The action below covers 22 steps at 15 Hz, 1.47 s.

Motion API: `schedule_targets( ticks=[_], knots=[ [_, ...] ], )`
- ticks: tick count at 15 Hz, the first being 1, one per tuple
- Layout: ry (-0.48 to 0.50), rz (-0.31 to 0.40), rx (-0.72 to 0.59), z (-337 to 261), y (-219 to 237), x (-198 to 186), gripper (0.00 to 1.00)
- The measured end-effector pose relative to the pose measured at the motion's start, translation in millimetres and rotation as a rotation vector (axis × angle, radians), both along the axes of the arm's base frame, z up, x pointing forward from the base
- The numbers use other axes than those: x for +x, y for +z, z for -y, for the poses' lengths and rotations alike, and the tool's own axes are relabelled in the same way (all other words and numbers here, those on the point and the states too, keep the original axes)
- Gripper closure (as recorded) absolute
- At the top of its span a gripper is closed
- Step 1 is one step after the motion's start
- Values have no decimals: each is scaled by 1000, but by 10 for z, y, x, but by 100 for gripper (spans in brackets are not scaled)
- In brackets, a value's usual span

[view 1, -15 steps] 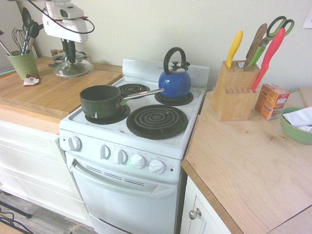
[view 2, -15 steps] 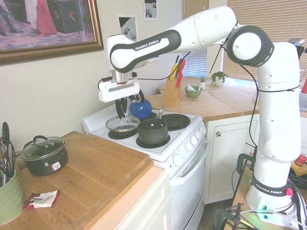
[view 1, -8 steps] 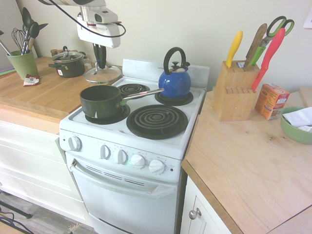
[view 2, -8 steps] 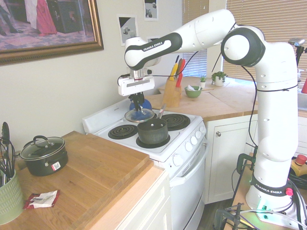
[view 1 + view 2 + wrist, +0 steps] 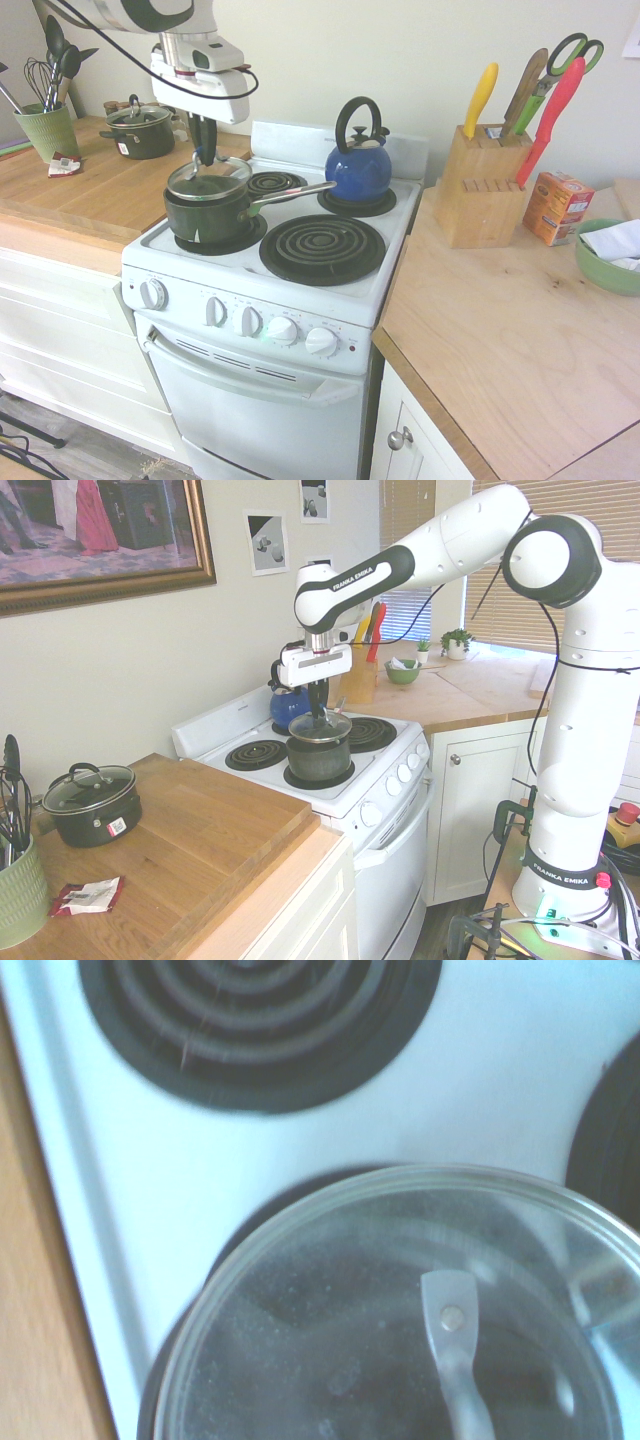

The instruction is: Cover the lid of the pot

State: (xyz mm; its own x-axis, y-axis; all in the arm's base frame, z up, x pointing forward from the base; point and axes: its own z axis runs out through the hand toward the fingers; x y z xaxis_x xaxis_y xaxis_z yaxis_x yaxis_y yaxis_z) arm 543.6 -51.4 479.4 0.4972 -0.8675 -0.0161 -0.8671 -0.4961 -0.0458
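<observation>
The dark green saucepan, the pot (image 5: 208,212), sits on the stove's front left burner with its long silver handle (image 5: 292,193) pointing toward the blue kettle. The round glass lid (image 5: 207,180) with a silver rim hangs level right over the pot's mouth, at or just above its rim. My gripper (image 5: 204,152) comes straight down from above and is shut on the lid's small top handle. From the other side, the lid (image 5: 320,727) caps the pot (image 5: 319,757) under the gripper (image 5: 318,711). The wrist view shows the lid (image 5: 340,1320) close up, with the pot dark beneath the glass.
A blue kettle (image 5: 358,165) stands on the back right burner. A small dark two-handled pot (image 5: 140,132) with its own lid and a green utensil holder (image 5: 45,130) sit on the wooden counter left of the stove. A knife block (image 5: 480,190) stands to the right.
The arm has carried the lid from the counter side across the stove's back left, then forward and down onto the pot's mouth. The gripper stayed shut on the lid's handle throughout.
</observation>
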Motion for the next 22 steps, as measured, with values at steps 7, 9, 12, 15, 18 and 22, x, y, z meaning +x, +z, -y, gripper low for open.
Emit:
schedule_targets(
  ticks=[7,9,12,15,18,22],
  knots=[
    [39,2,-3,-326,-220,78,100],
    [31,8,-3,-286,-190,94,100],
    [14,40,-4,-187,31,166,100],
    [5,32,-2,-135,63,248,100],
    [3,-9,-1,-123,-195,330,100],
    [-11,-7,-2,-29,-190,321,100]
  ],
)
